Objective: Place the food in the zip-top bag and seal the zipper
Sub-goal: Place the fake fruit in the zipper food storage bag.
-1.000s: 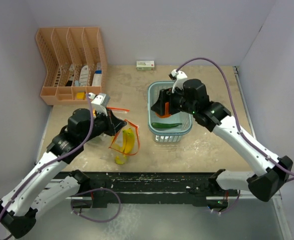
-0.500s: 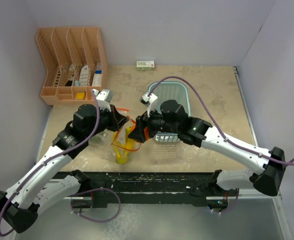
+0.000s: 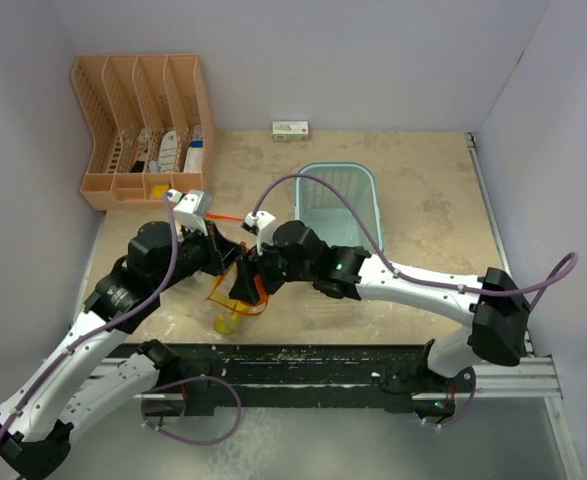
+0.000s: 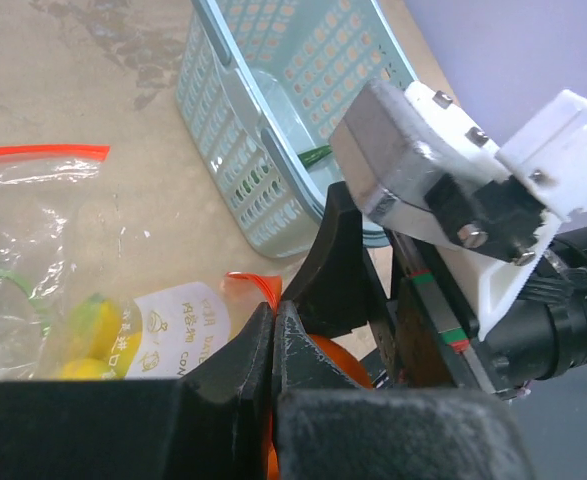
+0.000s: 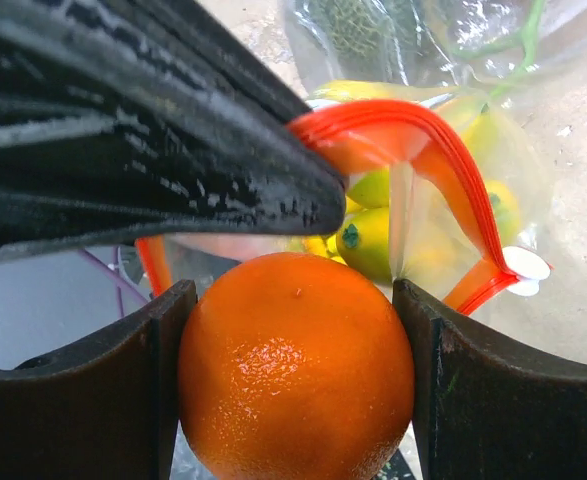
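From the overhead camera I see both arms meeting at the front left of the tabletop (image 3: pixel 423 200). My left claw (image 3: pixel 235 262) is closed tight on the orange rim of the zip-top bag (image 3: pixel 223 300), holding its mouth lifted open, and the bananas (image 3: pixel 225 322) show yellow at the bottom of it. My right claw (image 3: pixel 245 292) sits right at that mouth. The light blue basket (image 3: pixel 338 195) stands just beyond, to the right.

Left wrist camera: the fingers are pressed together on the bag's red rim. The bananas lie inside the clear plastic on the left, and the long green vegetable (image 4: pixel 316 155) lies in the basket. The orange fruit (image 4: pixel 325 362) peeks out beside the right claw's dark fingers.

Right wrist camera: the claw is clamped on the orange fruit, one finger on each side, at the bag's opening. Further in, blurred, sits what I take to be the broccoli-like head (image 5: pixel 358 30)
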